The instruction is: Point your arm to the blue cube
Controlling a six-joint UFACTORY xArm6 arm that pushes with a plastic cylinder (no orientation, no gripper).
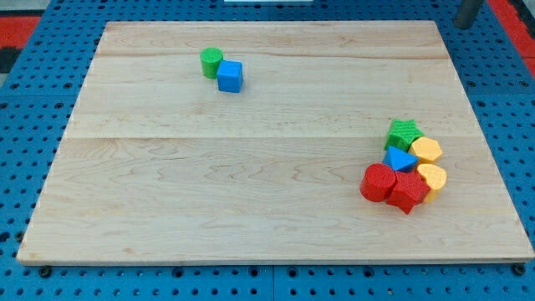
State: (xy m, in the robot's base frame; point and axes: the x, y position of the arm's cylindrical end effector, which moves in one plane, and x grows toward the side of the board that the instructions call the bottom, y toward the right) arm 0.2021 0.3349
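Note:
The blue cube sits on the wooden board in the upper left part, touching a green cylinder at its upper left. My rod enters at the view's top right corner, and my tip is just beyond the board's top right corner, far to the right of the blue cube.
A tight cluster lies at the board's right side: a green star, a yellow hexagon, a blue triangle, a yellow heart, a red cylinder and a red star. Blue pegboard surrounds the board.

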